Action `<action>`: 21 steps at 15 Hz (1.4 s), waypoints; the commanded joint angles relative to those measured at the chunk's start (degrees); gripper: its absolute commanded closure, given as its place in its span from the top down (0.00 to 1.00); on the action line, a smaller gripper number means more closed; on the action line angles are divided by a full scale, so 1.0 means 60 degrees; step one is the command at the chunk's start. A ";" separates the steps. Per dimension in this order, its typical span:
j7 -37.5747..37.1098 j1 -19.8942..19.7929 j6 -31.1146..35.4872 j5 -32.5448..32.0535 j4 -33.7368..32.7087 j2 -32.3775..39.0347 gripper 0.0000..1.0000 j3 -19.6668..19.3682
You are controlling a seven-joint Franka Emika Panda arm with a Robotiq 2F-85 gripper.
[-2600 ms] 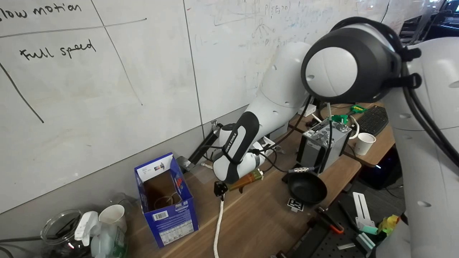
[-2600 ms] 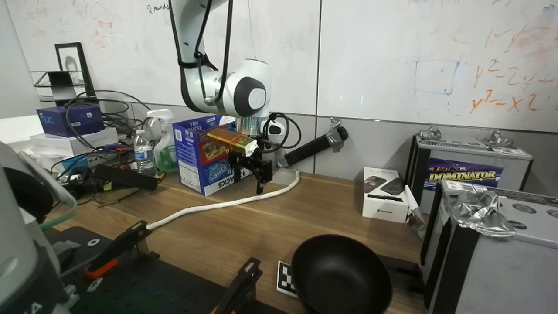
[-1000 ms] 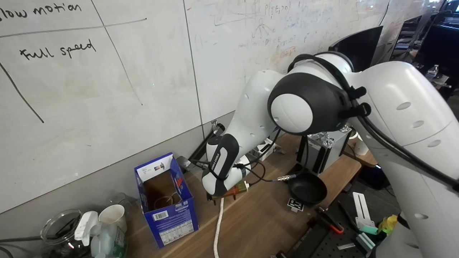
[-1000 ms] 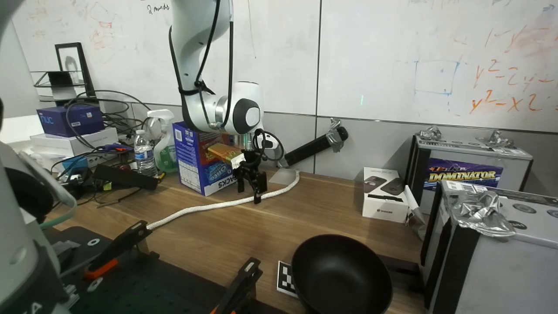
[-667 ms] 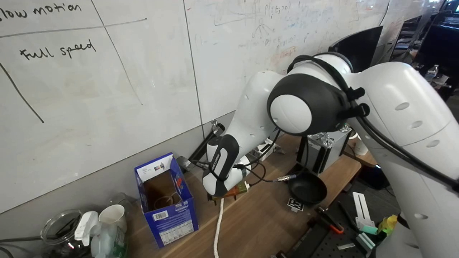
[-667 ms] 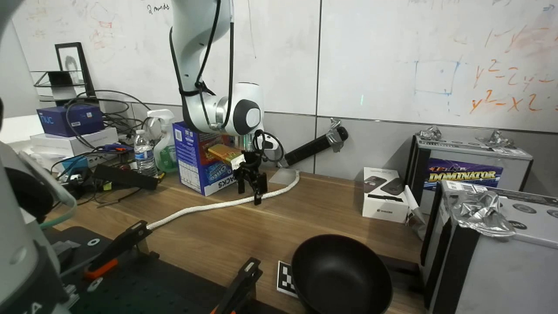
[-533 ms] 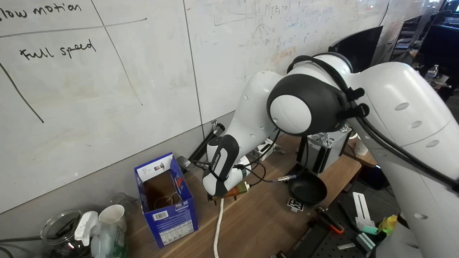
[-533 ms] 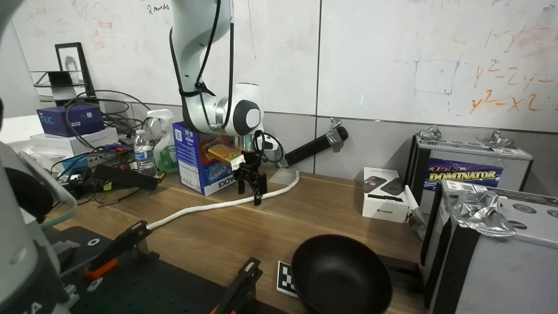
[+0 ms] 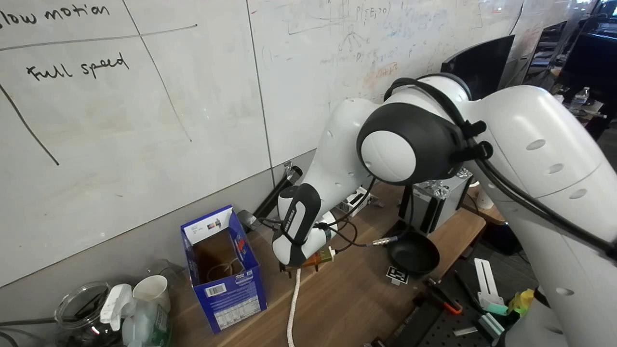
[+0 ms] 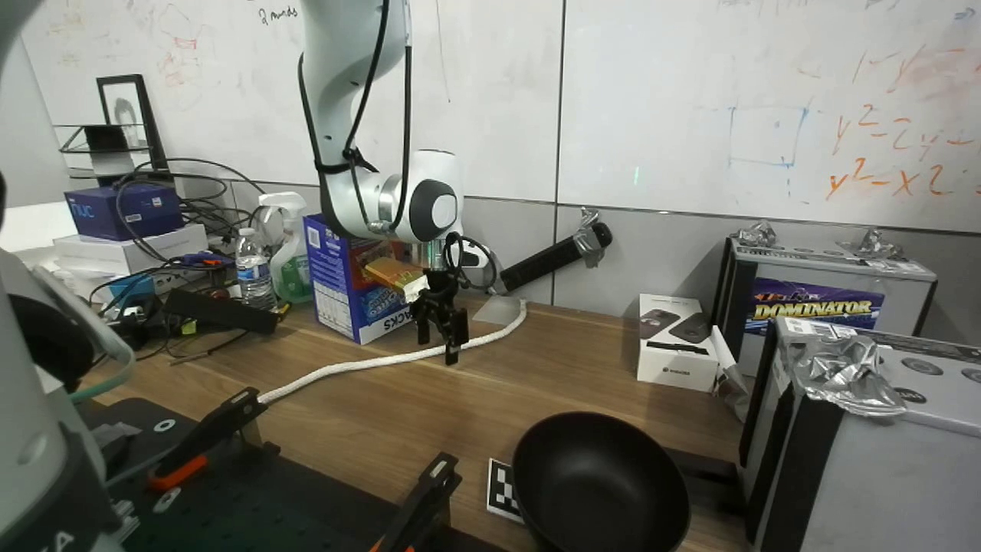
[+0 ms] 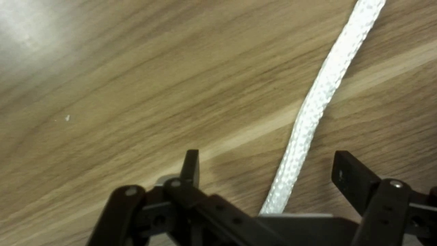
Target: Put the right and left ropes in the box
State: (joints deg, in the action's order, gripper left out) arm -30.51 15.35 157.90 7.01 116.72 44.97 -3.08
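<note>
White rope point(image 11: 309, 118) outside blue box point(image 9: 236, 298)
I see it gently curved near the upright, open-topped box; a pale cord point(image 9: 229, 266) curls inside.

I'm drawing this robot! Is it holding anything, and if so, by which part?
Nothing: the gripper is open, and the white rope shows ungripped between its jaws.

This looks like a robotics lab with something of an office about it. In both exterior views a robot arm point(image 9: 390, 156) reaches over a wooden desk point(image 10: 567, 360), and a long whiteboard point(image 10: 659, 84) stands behind it. The whiteboard carries formulas point(image 10: 874, 184) in orange marker and, in black, the words "full speed" point(image 9: 78, 67). Loose cables point(image 10: 216, 218), black clamps point(image 10: 211, 433) and a checkered card point(image 10: 502, 491) suit the lab; a dark monitor point(image 9: 482, 65) farther back suits the office.
</note>
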 commanded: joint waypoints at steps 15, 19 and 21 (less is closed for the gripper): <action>-0.0283 0.0288 -0.0029 0.0129 -0.0265 0.0200 1.00 -0.0170; -0.0285 0.0265 -0.0029 0.0144 -0.0289 0.0253 1.00 -0.0146; -0.0307 0.0294 -0.0027 0.0122 -0.0306 0.0289 0.75 -0.0176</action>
State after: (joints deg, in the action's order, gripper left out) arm -31.61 15.82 157.90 7.01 116.34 45.80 -3.09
